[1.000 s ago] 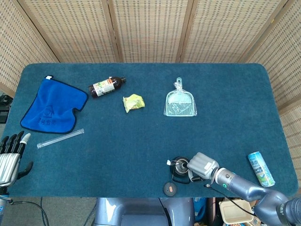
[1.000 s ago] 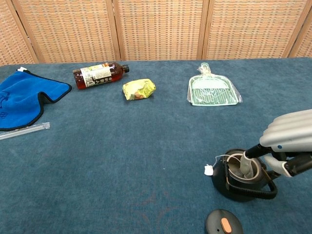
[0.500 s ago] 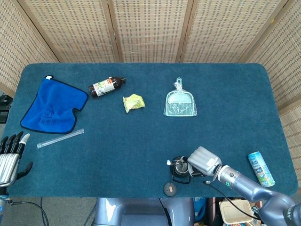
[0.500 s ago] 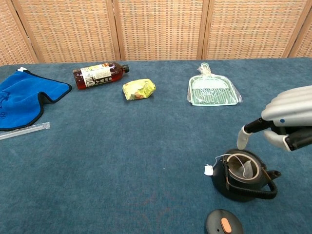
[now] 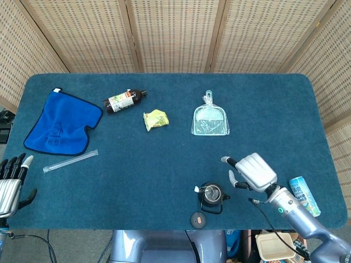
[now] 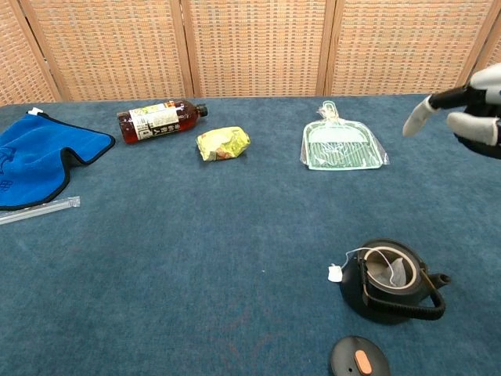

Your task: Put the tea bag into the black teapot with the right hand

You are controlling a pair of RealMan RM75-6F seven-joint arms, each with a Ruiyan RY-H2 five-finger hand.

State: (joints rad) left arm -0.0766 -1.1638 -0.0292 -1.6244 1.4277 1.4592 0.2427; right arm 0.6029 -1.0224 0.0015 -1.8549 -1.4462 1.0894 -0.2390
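The black teapot [image 6: 391,283] [image 5: 211,196] stands lidless near the table's front edge. The tea bag [image 6: 394,273] lies inside it, and its string runs over the rim to a small white tag [image 6: 335,272] [image 5: 196,189] on the left. My right hand [image 5: 251,171] [image 6: 465,109] hovers above and to the right of the pot, fingers apart and holding nothing. My left hand [image 5: 12,182] rests open at the table's front left corner.
The round black lid [image 6: 358,359] [image 5: 198,219] lies in front of the pot. A drink can [image 5: 304,196] lies at the right edge. Further back are a green dustpan [image 6: 340,146], a yellow-green packet [image 6: 222,142], a brown bottle [image 6: 160,120], a blue cloth [image 6: 35,153] and a clear straw [image 6: 39,210].
My right hand has let go of the tea bag, which stays in the teapot, and has risen up and away to the right. The left hand has barely moved.
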